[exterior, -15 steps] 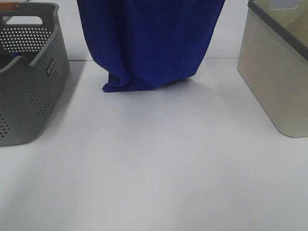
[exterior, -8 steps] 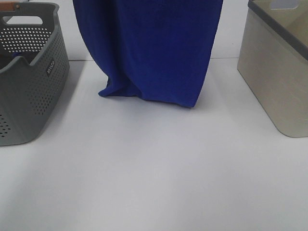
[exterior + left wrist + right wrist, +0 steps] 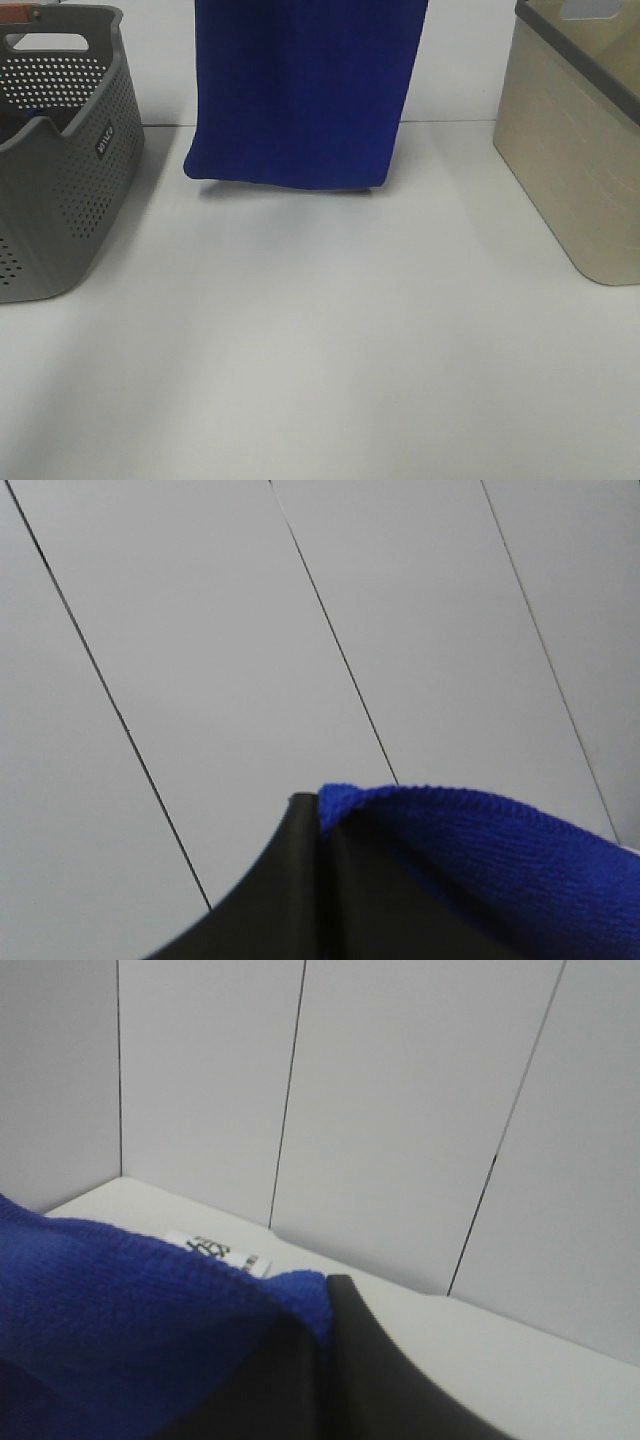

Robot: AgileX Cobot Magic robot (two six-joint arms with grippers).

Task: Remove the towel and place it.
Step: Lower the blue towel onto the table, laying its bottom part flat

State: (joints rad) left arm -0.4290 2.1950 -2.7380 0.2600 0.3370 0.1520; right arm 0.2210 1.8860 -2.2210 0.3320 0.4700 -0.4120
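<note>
The royal-blue towel hangs flat from above the top of the exterior high view, its lower edge just above the white table at the back centre. Neither gripper shows in that view. In the left wrist view my left gripper is shut on a top corner of the towel, which bulges past the black fingers. In the right wrist view my right gripper is shut on the other top corner of the towel, with its small white tag showing at the edge.
A grey perforated basket stands at the left edge of the white table. A beige bin with a dark rim stands at the right. A white panelled wall rises behind the table.
The towel has risen and straightened. Its lower end, bunched on the table a second ago, now hangs as a flat, narrower sheet just off the surface.
</note>
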